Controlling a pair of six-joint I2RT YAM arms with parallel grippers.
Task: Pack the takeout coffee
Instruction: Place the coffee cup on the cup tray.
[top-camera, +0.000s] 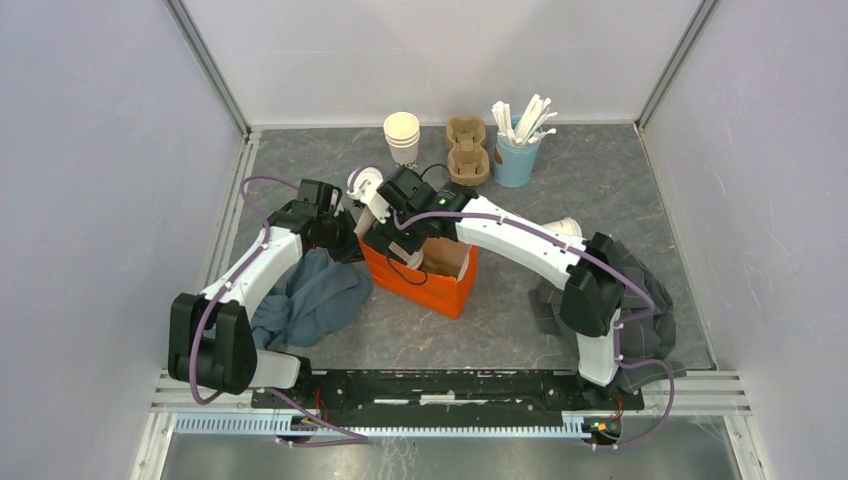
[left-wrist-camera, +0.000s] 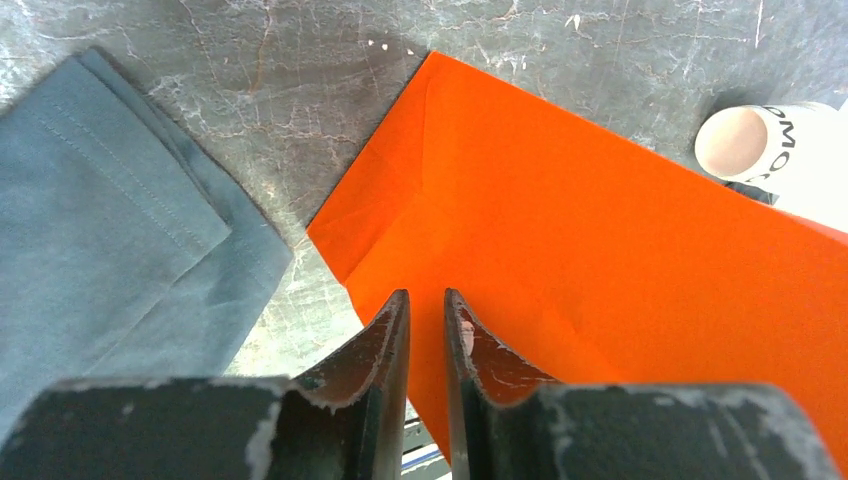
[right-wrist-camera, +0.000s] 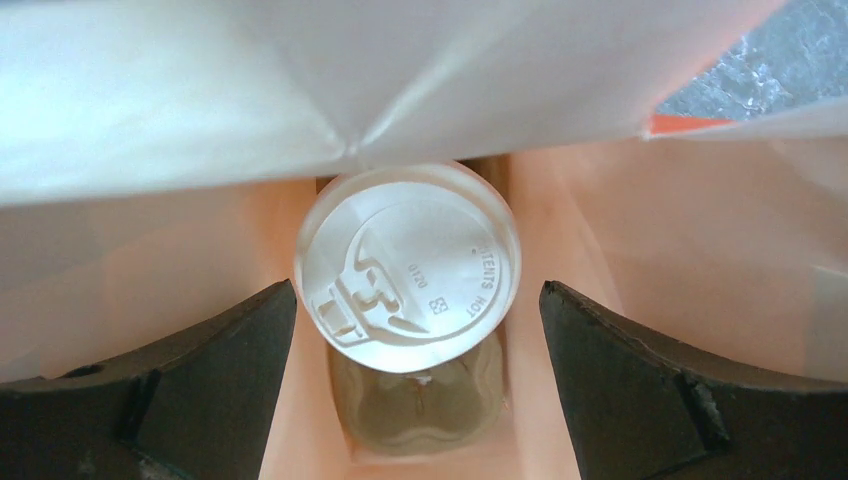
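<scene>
One takeout coffee (right-wrist-camera: 408, 265), a cup under a white sip lid, stands inside the orange bag (top-camera: 440, 290) on a cardboard carrier (right-wrist-camera: 420, 400). My right gripper (right-wrist-camera: 418, 285) reaches into the bag from above (top-camera: 395, 240). It is open, with a finger on each side of the lid and touching nothing. Another white cup (top-camera: 365, 185) lies on its side behind the bag, its base showing in the left wrist view (left-wrist-camera: 770, 145). My left gripper (left-wrist-camera: 427, 295) sits at the bag's left rim (top-camera: 335, 232). Its jaws are nearly together on the orange paper (left-wrist-camera: 600, 250).
A blue-grey cloth (top-camera: 310, 295) lies left of the bag (left-wrist-camera: 100, 220), and a dark cloth (top-camera: 640, 290) lies at the right. At the back stand stacked lidless cups (top-camera: 402, 137), cardboard carriers (top-camera: 467, 148) and a blue cup of stirrers (top-camera: 517, 150). A white object (top-camera: 565, 227) peeks from behind the right arm.
</scene>
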